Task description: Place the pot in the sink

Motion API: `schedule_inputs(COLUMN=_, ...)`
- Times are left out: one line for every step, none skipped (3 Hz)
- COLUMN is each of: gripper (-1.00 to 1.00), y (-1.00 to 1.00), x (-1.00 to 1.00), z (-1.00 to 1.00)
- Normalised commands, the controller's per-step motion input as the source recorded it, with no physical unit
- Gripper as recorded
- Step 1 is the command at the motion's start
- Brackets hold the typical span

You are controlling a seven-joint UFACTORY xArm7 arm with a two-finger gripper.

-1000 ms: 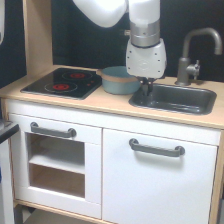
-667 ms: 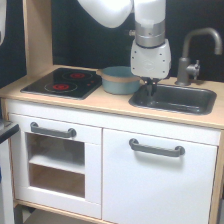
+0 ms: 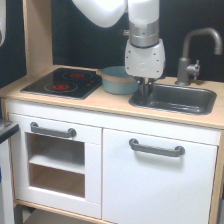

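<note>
Dark two-finger gripper [image 3: 145,90] hangs over the near-left corner of the dark grey rectangular metal sink [image 3: 175,98]; can't tell if it's clenched. Round light-blue pot with tan rim band [image 3: 118,80] sits on the counter just to its exterior-view left, ungrasped.

The pot [image 3: 119,80] is light blue with a tan rim band, beside the dark grey sink [image 3: 176,99]. On the pot's other side, the black stovetop [image 3: 62,83] shows red burner rings.

A round light-blue pot with tan rim [image 3: 118,81] sits on the wooden counter [image 3: 75,101] between black stovetop [image 3: 62,83] and dark grey metal sink [image 3: 176,98]; the arm's gripper [image 3: 145,91] hangs at the sink's rim.
</note>
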Motion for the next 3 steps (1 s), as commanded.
schedule_inputs(gripper=-0.17, y=0.12, x=0.12, z=0.35)
schedule_inputs(gripper=-1.00, y=0.32, x=0.99, z=-1.00)
schedule_inputs(gripper=-1.00, y=0.12, x=0.86, z=-1.00)
